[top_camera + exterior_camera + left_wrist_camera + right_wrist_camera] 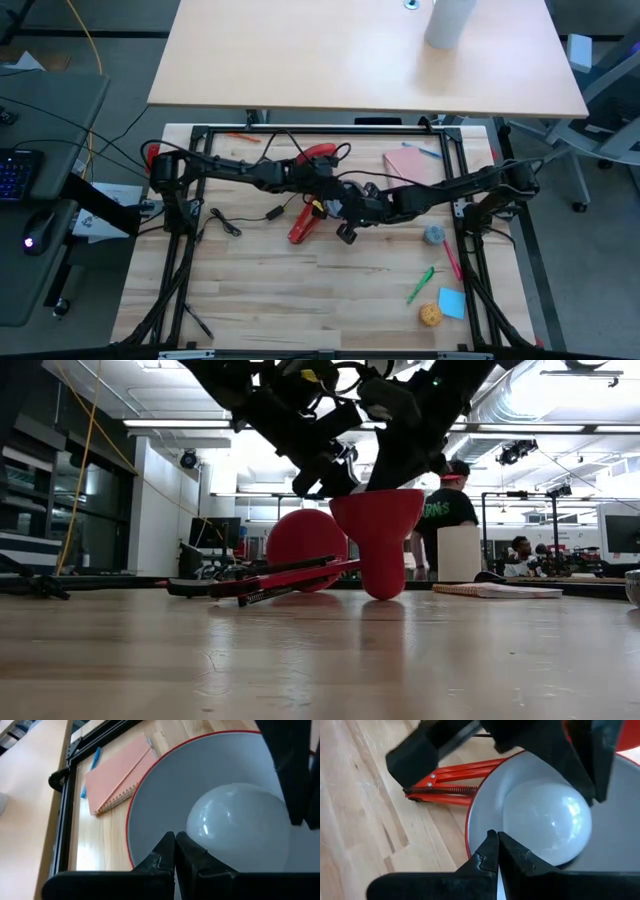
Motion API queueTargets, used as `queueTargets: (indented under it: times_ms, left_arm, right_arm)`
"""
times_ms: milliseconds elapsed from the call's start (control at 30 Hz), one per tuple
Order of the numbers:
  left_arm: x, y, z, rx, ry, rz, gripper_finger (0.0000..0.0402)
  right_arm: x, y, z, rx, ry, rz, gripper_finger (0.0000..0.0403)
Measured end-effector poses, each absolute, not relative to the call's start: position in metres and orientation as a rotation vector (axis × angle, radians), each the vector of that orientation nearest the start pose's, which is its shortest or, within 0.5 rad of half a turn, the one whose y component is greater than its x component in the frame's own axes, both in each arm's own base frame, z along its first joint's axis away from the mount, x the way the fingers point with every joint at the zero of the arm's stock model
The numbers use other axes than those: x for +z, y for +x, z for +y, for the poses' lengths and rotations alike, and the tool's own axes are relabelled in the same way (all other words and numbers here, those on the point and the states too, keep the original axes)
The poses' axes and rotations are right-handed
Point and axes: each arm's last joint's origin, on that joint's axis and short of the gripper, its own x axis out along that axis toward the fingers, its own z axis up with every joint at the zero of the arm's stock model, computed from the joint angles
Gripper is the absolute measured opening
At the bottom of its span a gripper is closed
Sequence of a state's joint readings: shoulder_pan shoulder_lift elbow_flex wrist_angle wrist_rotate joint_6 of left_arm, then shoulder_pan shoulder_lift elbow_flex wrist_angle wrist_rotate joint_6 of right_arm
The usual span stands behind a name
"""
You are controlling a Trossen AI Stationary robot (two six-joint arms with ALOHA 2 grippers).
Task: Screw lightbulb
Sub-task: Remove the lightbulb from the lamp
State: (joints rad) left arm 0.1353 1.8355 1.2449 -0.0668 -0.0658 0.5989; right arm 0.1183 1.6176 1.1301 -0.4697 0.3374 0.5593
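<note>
Hovering over the desk (300,300), both arms meet above the red lamp's shade (165,780), where the lightbulb (240,832) sits inside, just ahead of each fingertip. Left end effector (175,851) and right end effector (497,850) are clenched empty, so the screwing step seems finished or paused; tightening further would need fingers released around the bulb.

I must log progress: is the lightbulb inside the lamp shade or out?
Inside. Both wrist views show the lightbulb sitting within the white shade; whether it is screwed in, cannot tell.

Pink notebook (413,166), green pen (420,284), blue sticky note (452,302).
</note>
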Motion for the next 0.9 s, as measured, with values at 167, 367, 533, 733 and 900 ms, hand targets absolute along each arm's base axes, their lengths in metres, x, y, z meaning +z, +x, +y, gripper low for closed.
queueTargets:
  times_ms: [167,367,533,733,900]
  left_arm:
    - [0.213,0.392,0.050,-0.015,0.511,0.764,0.0000]
    - [0.218,0.383,0.032,-0.030,0.421,0.820,0.0000]
    - [0.225,0.378,0.006,-0.123,0.335,0.811,0.0000]
    - [0.242,0.370,-0.030,-0.255,0.315,0.742,0.0000]
    - [0.264,0.357,-0.032,-0.182,0.439,0.715,0.0000]
  right_arm:
    - [0.231,0.324,0.028,-0.480,0.273,0.868,0.0000]
    - [0.234,0.315,0.025,-0.530,0.200,0.903,0.0000]
    - [0.242,0.310,0.017,-0.594,0.142,0.880,0.0000]
    - [0.265,0.297,-0.002,-0.632,0.130,0.813,0.0000]
    - [0.291,0.281,-0.002,-0.574,0.179,0.739,0.0000]
